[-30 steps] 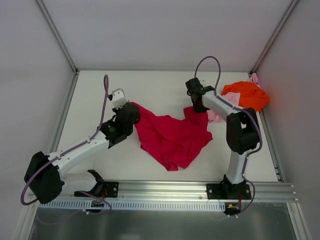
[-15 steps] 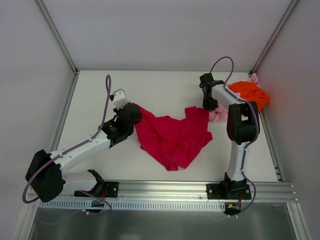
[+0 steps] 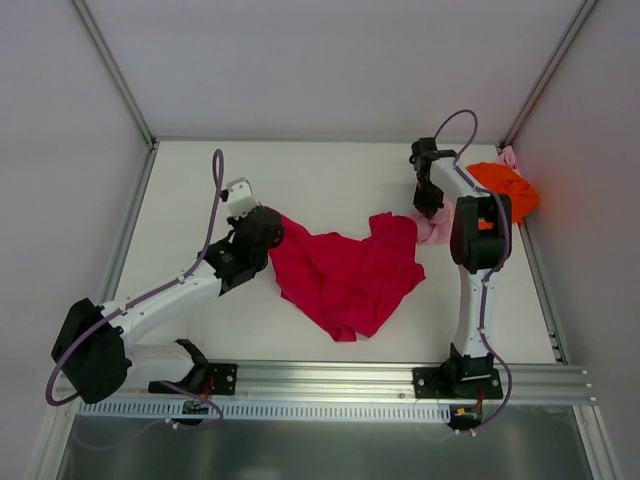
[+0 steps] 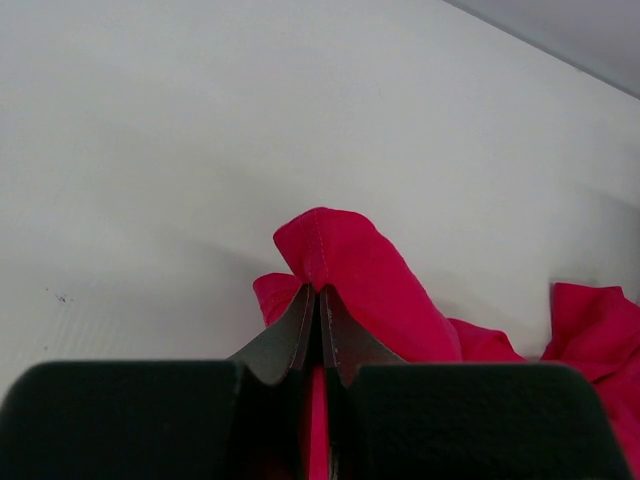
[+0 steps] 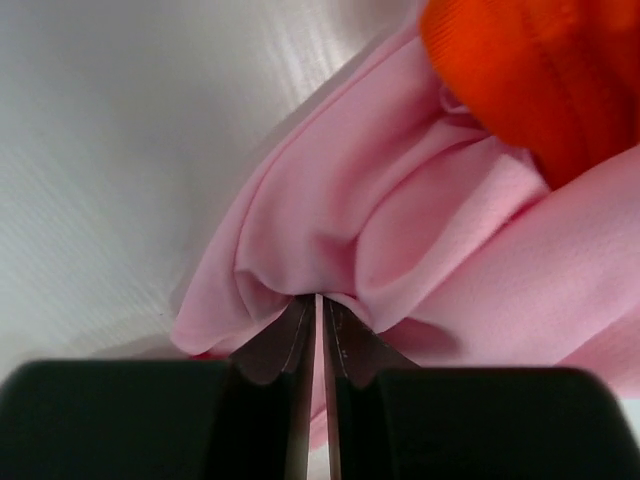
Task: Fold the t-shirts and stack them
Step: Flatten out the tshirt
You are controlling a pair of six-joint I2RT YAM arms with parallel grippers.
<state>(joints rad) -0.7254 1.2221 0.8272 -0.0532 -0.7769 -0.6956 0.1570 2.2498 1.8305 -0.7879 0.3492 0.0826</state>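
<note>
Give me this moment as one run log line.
left end effector: shut on crimson t-shirt | right end effector: pinching pale pink t-shirt, partly under orange t-shirt | stack: none yet

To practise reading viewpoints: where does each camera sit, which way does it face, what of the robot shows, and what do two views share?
Top external: above and behind the bases, looking down on the table; left arm and right arm show.
Left wrist: on the left arm, facing along the left tool, shut on the crimson t-shirt.
Right wrist: facing along the right tool, pinching the pink t-shirt beside the orange t-shirt.
Shared: top and left wrist both show the crimson t-shirt.
</note>
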